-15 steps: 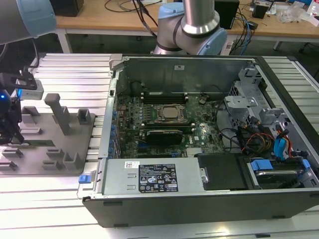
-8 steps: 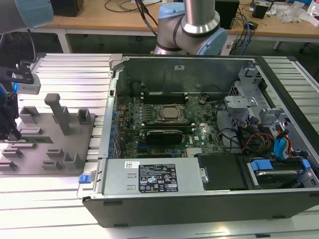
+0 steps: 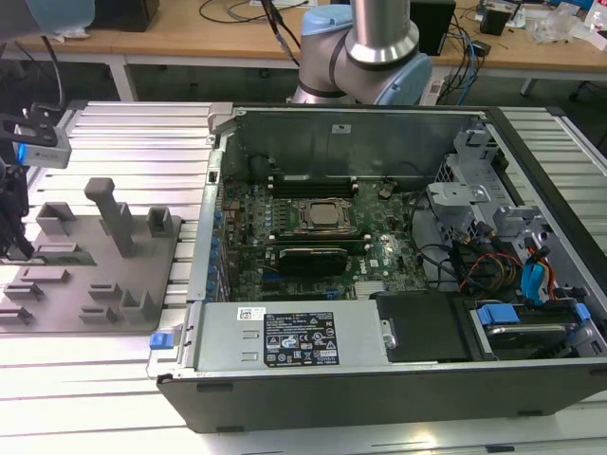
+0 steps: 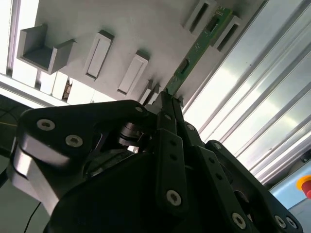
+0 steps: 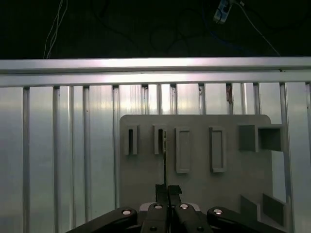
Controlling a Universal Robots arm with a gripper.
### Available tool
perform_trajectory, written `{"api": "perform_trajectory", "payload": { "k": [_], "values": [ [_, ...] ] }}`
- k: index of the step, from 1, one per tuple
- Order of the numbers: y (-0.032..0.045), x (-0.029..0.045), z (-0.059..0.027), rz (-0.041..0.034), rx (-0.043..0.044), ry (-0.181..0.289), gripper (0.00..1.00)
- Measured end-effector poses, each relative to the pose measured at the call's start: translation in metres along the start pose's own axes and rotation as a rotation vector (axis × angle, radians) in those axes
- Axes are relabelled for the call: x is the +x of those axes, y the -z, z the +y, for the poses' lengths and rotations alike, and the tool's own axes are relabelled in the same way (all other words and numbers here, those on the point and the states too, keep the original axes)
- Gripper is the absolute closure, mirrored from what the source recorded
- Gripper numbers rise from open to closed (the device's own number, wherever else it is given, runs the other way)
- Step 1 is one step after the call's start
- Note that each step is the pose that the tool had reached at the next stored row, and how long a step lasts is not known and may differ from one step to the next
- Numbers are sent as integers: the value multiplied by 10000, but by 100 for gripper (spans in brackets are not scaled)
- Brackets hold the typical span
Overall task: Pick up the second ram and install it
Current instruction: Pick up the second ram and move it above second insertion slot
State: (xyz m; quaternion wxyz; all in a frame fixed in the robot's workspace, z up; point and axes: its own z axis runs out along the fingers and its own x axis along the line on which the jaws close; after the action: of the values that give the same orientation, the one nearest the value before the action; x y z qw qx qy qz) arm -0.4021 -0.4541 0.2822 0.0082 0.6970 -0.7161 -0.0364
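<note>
The second ram (image 4: pixel 204 39) is a slim green strip held on edge above the grey tray (image 4: pixel 121 29). In the first wrist view the ram (image 5: pixel 165 155) shows edge-on as a thin line running into my fingertips. My gripper (image 4: pixel 167 95) is shut on the near end of the ram, which is now above the tray. In the exterior view the gripper (image 3: pixel 21 248) is at the far left, at the end of the ram (image 3: pixel 64 251) above the tray (image 3: pixel 104 284).
An open computer case (image 3: pixel 379 379) fills the exterior view's right, with the green motherboard, its square metal CPU socket (image 3: pixel 322 216) and black slots beside it. The tray carries upright grey blocks (image 3: pixel 116 216). A ribbed aluminium table (image 5: pixel 58 145) lies underneath.
</note>
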Motion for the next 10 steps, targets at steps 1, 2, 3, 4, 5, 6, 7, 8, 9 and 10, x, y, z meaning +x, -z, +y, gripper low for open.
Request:
{"api": "perform_trajectory", "payload": {
  "k": [1,2,3,4,5,6,7,8,9,10],
  "values": [
    [13,0,1,0,0,0,91],
    [25,-1,2,0,0,0,91],
    [38,-1,2,0,0,1,91],
    [51,-2,3,0,0,1,91],
    [86,-3,6,0,0,0,91],
    [122,-5,8,0,0,0,91],
    [153,-6,10,0,-1,0,91],
    [181,-8,11,0,0,0,91],
    [212,-9,13,1,-1,1,91],
    [247,-13,16,-1,0,1,91]
  ]
}}
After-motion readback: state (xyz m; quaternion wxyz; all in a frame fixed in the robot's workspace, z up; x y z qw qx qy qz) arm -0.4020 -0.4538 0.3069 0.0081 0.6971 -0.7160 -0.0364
